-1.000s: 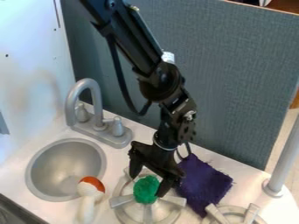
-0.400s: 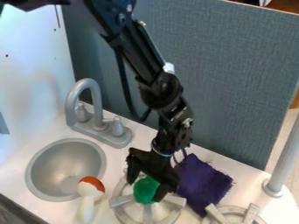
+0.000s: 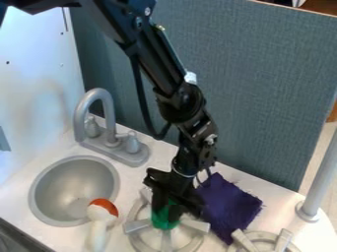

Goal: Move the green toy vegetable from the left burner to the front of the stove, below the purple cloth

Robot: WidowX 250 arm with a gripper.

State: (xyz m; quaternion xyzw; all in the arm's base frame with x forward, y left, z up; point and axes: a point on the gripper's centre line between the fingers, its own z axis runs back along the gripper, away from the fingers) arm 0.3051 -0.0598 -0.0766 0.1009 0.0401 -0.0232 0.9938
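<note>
From my station I read this as the grasping step: my one arm hangs down over the counter, and the gripper is clenched on the green thing, which sits over the middle of a burner. As I judge it, the next move calls for making sure the pinch is firm, then a straight, gentle lift that clears the burner's prongs before any sideways travel.

Now my count, working down in size. I have one blue-grey panel behind the counter, one sink and one pole at the counter's far corner. There are two burners, the second cut off by the bottom edge of my view. I count one faucet, one purple cloth lying beside the gripper and partly between the burners, and one white-and-orange piece leaning at the sink's rim. Smallest are the one green thing and two tap knobs.
</note>
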